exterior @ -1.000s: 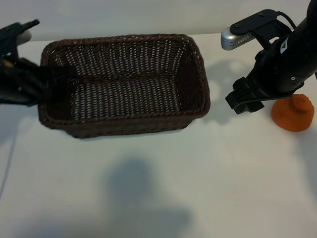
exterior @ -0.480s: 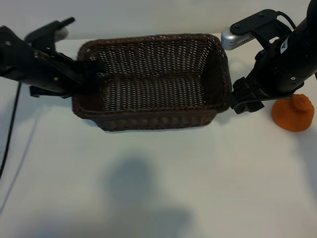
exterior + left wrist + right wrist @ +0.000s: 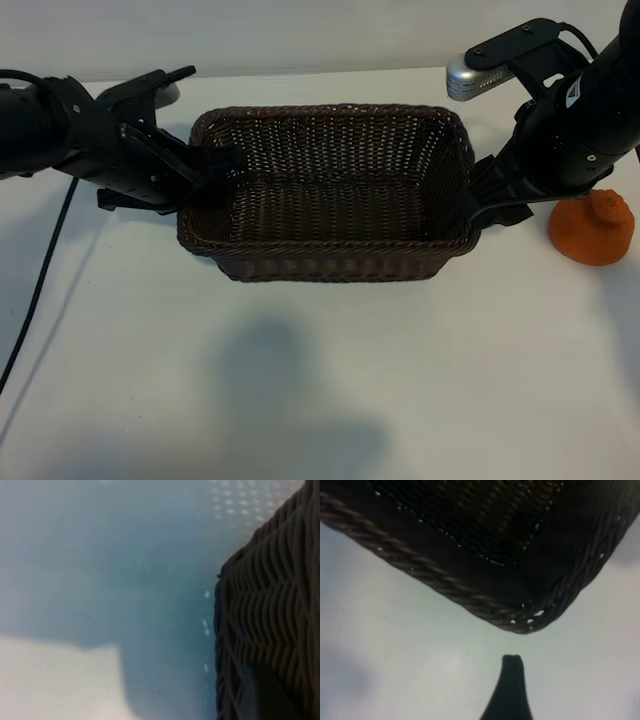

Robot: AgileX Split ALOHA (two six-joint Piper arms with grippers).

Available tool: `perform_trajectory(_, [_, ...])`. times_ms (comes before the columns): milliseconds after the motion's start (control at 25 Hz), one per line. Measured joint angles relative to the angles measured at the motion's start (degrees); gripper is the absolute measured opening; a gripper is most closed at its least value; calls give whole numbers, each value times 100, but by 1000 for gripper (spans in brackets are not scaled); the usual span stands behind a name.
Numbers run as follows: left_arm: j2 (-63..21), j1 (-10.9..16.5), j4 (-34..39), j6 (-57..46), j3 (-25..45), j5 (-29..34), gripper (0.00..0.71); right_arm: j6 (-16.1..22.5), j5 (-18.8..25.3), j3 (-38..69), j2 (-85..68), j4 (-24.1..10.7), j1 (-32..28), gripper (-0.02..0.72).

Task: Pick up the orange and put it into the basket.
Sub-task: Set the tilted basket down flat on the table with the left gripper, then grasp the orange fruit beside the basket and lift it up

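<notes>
Orange [image 3: 592, 232] on white table [image 3: 320, 380].

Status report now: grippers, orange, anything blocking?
Left gripper shut on basket rim. Right gripper open, beside basket. Orange on table, untouched. Nothing blocking.

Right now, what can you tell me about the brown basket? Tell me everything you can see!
The basket is a dark brown woven wicker box, rectangular with rounded corners, sloping sides and a braided rim. It sits upright on the white table with nothing inside it. The left tool is closed on the rim of its left end. The right tool sits right by its right end, open and holding nothing. The orange lies on the table beyond that end, outside the basket and not touching it.
</notes>
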Motion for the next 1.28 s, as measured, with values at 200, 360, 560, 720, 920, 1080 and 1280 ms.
perform_trajectory(200, [92, -24, -30, 13, 0, -54, 147, 0, -6, 0, 0, 0, 0, 595])
perform_trajectory(360, [92, -30, -38, 74, 0, -83, 147, 0, -10, 0, 0, 0, 0, 595])
perform_trajectory(560, [92, -30, -53, 110, 0, -76, 147, 0, -10, 0, 0, 0, 0, 595])
perform_trajectory(720, [92, -30, -96, 110, 0, -39, 205, 0, -13, 0, 0, 0, 0, 595])
perform_trajectory(920, [87, -30, -148, 104, -41, 140, 532, 0, -13, 0, 0, 0, 0, 595])
perform_trajectory(1080, [-43, -30, -111, 98, -47, 356, 693, 0, -13, 0, 0, 0, 0, 595])
perform_trajectory(1280, [-537, 3, -45, 84, -47, 634, 682, 0, -13, 0, 0, 0, 0, 595])
